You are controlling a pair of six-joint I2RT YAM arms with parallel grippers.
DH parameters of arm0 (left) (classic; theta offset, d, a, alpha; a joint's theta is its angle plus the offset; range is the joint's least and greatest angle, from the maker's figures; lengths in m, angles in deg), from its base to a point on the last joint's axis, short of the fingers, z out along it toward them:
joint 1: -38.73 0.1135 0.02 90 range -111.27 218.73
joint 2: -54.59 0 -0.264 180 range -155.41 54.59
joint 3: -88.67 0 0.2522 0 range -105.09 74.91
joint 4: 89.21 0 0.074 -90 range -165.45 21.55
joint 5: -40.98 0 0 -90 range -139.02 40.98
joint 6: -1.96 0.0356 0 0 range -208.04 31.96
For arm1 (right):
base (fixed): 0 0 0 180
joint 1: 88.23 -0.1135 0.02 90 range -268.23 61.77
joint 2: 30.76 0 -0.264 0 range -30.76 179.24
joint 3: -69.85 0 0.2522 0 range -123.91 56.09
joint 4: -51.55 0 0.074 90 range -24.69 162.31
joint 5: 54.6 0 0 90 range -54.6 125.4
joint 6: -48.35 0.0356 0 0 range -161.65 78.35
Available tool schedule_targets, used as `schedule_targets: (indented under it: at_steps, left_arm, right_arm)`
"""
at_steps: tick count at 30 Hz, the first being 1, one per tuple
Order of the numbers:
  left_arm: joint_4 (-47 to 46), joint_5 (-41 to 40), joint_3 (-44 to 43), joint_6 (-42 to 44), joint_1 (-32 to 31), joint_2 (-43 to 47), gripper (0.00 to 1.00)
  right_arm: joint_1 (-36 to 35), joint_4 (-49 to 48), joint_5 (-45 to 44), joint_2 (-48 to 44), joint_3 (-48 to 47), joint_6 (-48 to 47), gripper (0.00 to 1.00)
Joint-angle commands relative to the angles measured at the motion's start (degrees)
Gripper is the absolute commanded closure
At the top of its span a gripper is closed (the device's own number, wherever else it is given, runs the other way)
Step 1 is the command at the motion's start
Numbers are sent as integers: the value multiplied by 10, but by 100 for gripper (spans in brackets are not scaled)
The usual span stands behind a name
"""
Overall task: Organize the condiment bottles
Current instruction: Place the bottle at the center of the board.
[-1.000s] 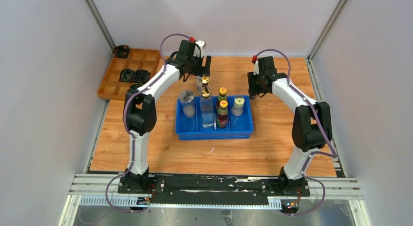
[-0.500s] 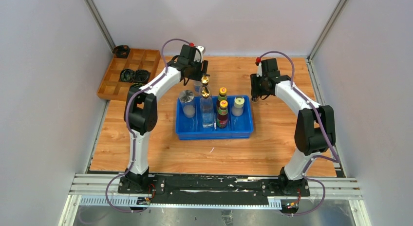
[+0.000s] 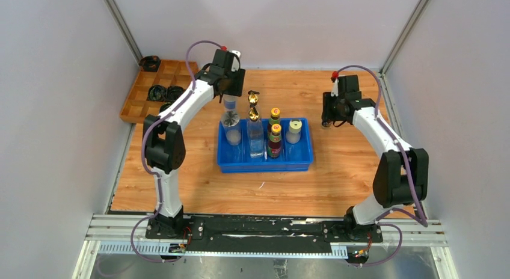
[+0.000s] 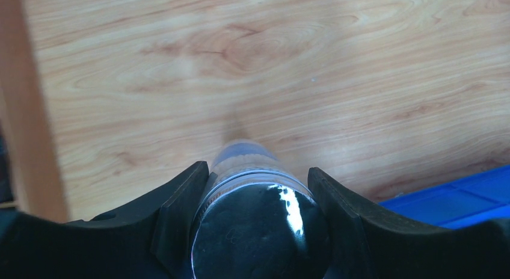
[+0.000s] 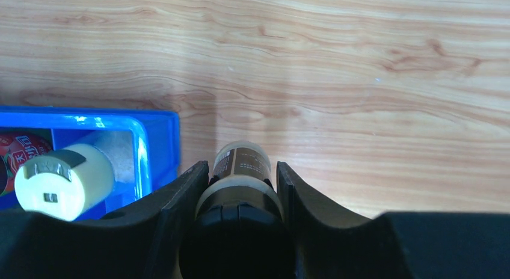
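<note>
Wood-grain table [image 3: 337, 183], grey walls round it. L gripper [image 4: 257, 171] is clamped on a clear jar [image 4: 258, 231]: both fingers [image 4: 180, 219] press its sides just under the shiny lid. In the top view that jar sits upper centre of frame, over bare wood just above the upper-left corner of the blue bin [image 3: 264, 165]. Can't tell whether its base touches the table.

R gripper [image 5: 240, 168] is closed round the small black-capped bottle [image 5: 240, 231], which is upright w/ a brown label. In the wrist view it's over bare wood just right of the bin's corner. In the top view it's right of centre and clear of the bin.

Inside the bin, centre of the top view, going L to R:
- a silver-lidded jar [image 3: 230, 119] in the upper-left part
- the tall gold-spouted bottle [image 3: 255, 137] next to it
- a yellow-capped sauce bottle [image 3: 274, 115], w/ a second sauce bottle [image 3: 275, 141] directly below it in frame
- a cream-lidded jar [image 3: 294, 130] at the right end, also seen lower left in the R wrist view

All stand upright. I can't make out the bin's dividers well enough to say which compartment each is in.

Upper left of the top view, against the wall, is a wooden divided tray [image 3: 135, 110] w/ black coiled rings [image 3: 159, 92] in a few cells. Its edge shows at far left in the L wrist view.
</note>
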State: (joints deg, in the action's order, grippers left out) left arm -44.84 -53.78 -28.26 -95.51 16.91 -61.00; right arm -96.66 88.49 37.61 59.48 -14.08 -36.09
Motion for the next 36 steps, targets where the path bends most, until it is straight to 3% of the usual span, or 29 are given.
schedule_targets:
  at_steps: [1,9,22,36]
  left_arm:
    - [25,-50,26,-5,26,86,44]
    - [64,-112,159,-52,41,227,45]
    - [74,-119,427,-136,41,486,46]
    - [25,-100,561,-175,41,540,45]
  right_arm:
    - [29,34,-14,-54,28,16,64]
    - [49,52,-15,-129,92,34,65]
    - [58,55,-76,-217,211,75,65]
    - [60,31,-92,-233,285,111,64]
